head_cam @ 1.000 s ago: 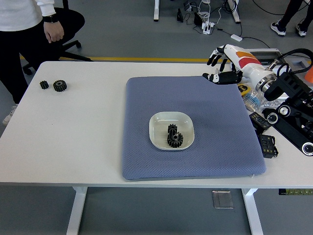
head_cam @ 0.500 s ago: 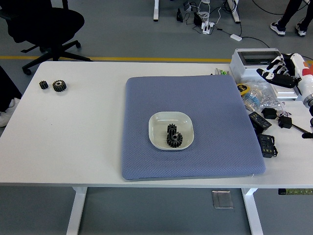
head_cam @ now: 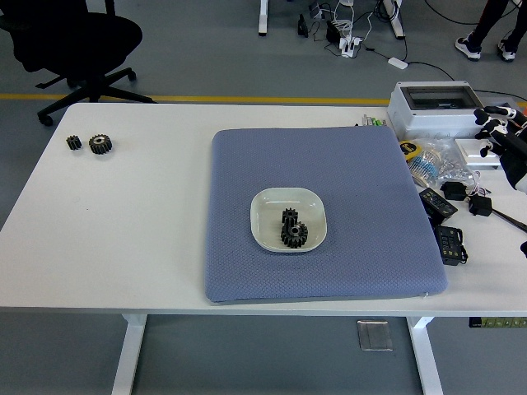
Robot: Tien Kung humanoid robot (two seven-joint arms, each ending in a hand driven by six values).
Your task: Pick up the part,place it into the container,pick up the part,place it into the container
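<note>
I can read no text, label, brand, number or sign anywhere here. The small black flat devices point(head_cam: 450, 243) lying on my right part of the white table point(head_cam: 132, 239) carry pale markings, but they are too small and blurred for me to make out. The yellow and black round object point(head_cam: 409, 148) beside the blue-grey woven mat point(head_cam: 362, 206) may bear print, which I cannot tell either. The white rectangular box point(head_cam: 434, 109) at the far right corner shows no lettering I can decipher, and the yellow line point(head_cam: 247, 99) on the grey floor is plain.
</note>
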